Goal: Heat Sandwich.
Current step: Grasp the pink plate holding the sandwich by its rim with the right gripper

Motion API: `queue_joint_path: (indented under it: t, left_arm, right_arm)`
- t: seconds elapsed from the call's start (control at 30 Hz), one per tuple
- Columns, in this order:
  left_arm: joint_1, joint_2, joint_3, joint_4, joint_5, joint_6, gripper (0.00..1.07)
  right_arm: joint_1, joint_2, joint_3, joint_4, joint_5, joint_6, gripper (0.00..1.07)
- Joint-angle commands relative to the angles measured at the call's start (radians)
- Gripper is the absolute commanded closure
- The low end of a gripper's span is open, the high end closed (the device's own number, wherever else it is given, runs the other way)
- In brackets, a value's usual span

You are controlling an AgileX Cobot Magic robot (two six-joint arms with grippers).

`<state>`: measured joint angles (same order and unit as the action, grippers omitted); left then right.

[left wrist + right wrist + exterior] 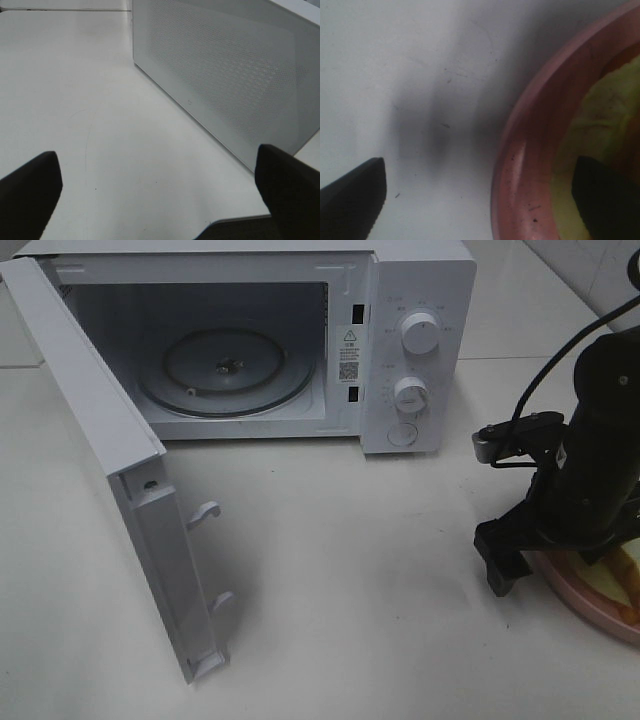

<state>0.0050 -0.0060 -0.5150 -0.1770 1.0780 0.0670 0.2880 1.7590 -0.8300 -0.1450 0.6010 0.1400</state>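
Microwave (pixel 420 340) sits at the back of the counter (pixel 350 570). Its door (pixel 110 440) is swung fully open to the left and the latch hooks show on its inner edge. Glass turntable (pixel 225 370) inside is bare. Two white knobs (pixel 418 333) are on the control panel, one above the other.

Sandwich (pixel 625 570) lies on the pink plate (pixel 580 595) at the far right edge of the counter, in front of and to the right of the microwave and well apart from it. It is mostly hidden under the right arm (pixel 590 440).

Right jaws are apart and straddle the plate rim (pixel 520 175). One fingertip (pixel 350 200) is over bare counter outside the rim. The other is inside the rim, over the sandwich's pale yellow-green layer (pixel 590 120). Cannot tell whether either tip touches the plate. Nothing is clamped.

Left jaws are wide apart and empty, low over bare counter. They face the perforated outer face of the door (pixel 225 75), near it but not touching. The left arm does not show in the exterior high view.
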Motion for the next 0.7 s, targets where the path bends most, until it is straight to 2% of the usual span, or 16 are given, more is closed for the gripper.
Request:
queue_joint_path:
  t: [0.03, 0.23, 0.33, 0.43, 0.47, 0.5, 0.53, 0.57, 0.6, 0.63, 0.7]
  left_arm:
    - [-0.005, -0.015, 0.001, -0.006, -0.005, -0.005, 0.09]
    - [-0.005, -0.015, 0.001, -0.006, -0.005, -0.005, 0.09]
    - [-0.005, -0.015, 0.001, -0.006, -0.005, -0.005, 0.09]
    - [-0.005, -0.015, 0.001, -0.006, -0.005, -0.005, 0.09]
    - [-0.005, -0.015, 0.001, -0.006, -0.005, -0.005, 0.09]
    - [-0.005, -0.015, 0.001, -0.006, -0.005, -0.005, 0.09]
    - [-0.005, -0.015, 0.001, -0.006, -0.005, -0.005, 0.09]
    - [-0.005, -0.015, 0.001, -0.006, -0.005, -0.005, 0.09]
    - [-0.005, -0.015, 0.001, -0.006, -0.005, -0.005, 0.09]
    - [-0.005, -0.015, 0.001, -0.006, -0.005, -0.005, 0.09]
    - [-0.005, -0.015, 0.001, -0.006, -0.005, -0.005, 0.09]
  right_arm:
    - [-0.006, 0.013, -0.004, -0.006, -0.006, -0.001, 0.16]
    - [-0.006, 0.056, -0.006, -0.006, -0.011, -0.010, 0.19]
    - [-0.006, 0.056, -0.006, -0.009, -0.011, -0.013, 0.25]
    - [-0.006, 0.056, -0.006, -0.014, -0.010, -0.012, 0.40]
    - [-0.006, 0.056, -0.006, -0.022, -0.009, -0.007, 0.52]
    - [-0.006, 0.056, -0.006, -0.022, -0.009, -0.007, 0.52]
    - [-0.006, 0.056, -0.006, -0.032, -0.007, 0.000, 0.58]
    - [-0.006, 0.056, -0.006, -0.040, -0.007, 0.012, 0.66]
    - [-0.006, 0.056, -0.006, -0.055, -0.003, 0.031, 0.81]
    - [-0.006, 0.056, -0.006, -0.055, -0.003, 0.031, 0.81]
    - [-0.006, 0.056, -0.006, -0.065, 0.000, 0.044, 0.98]
